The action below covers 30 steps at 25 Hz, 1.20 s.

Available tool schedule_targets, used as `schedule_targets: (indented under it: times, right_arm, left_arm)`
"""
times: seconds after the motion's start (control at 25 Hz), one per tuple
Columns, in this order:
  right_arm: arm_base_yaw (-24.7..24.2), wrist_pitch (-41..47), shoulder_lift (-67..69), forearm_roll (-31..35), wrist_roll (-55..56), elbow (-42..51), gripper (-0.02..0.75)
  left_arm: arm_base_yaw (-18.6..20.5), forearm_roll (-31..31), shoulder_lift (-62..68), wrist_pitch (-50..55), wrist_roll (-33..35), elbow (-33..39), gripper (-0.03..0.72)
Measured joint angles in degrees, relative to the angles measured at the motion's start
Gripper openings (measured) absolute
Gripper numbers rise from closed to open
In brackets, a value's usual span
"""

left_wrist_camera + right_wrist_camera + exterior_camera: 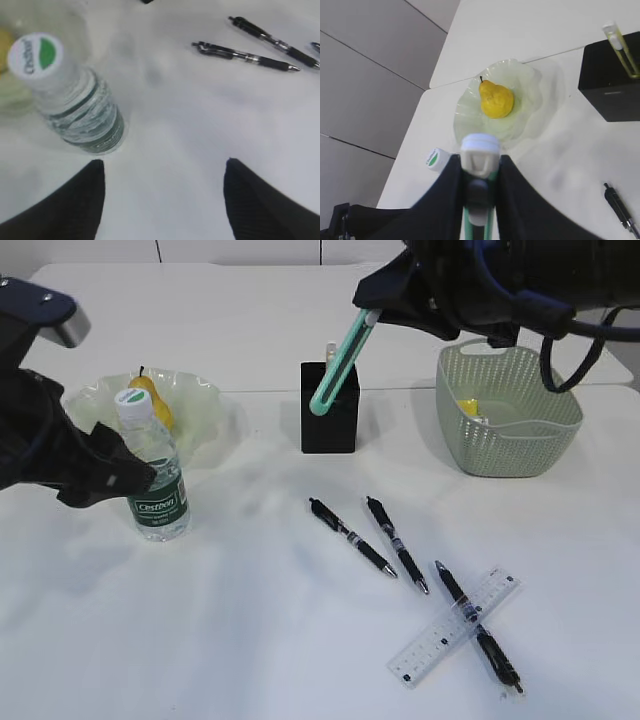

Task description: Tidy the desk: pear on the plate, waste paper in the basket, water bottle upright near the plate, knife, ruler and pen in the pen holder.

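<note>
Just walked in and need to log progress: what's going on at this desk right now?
The robot is partway through tidying. The right hand grips a green-and-white utility knife and holds it slanted over the pen holder. The left hand is open beside the upright water bottle, which stands by the plate. The pear is on the plate and yellow waste paper is in the basket. Three pens and the ruler lie on the desk.

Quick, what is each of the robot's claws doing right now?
Left gripper: open, empty, beside the upright water bottle.
Right gripper: closed on a green-and-white knife, above the pen holder.
</note>
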Motion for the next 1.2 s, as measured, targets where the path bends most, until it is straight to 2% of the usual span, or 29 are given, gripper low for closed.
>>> schedule_targets:
  times: [0.24, 0.44, 0.72, 0.96, 1.2]
  right_arm:
    - [-0.36, -2.10, 4.65, -0.09, -2.46, -3.10, 0.125]
    - [-0.36, -6.64, 9.25, -0.09, -3.98, -8.10, 0.125]
    - [-0.94, -8.48, 18.35, 0.01, -6.62, -16.30, 0.125]
    - [-4.12, -8.60, 25.05, 0.01, -7.60, -23.17, 0.125]
    - [-5.94, -8.94, 29.99, 0.01, -10.04, -29.49, 0.125]
  left_arm:
    - [2.28, 0.62, -2.18, -9.62, -6.45, 9.09, 0.508]
    - [5.30, 0.51, -6.61, -14.63, -7.25, 14.12, 0.496]
    - [11.89, 0.92, -8.69, -14.10, -7.53, 14.77, 0.483]
    - [14.04, 1.65, -8.69, -12.34, -7.62, 14.77, 0.480]
    - [17.56, 7.85, -8.69, -12.06, -8.51, 14.77, 0.458]
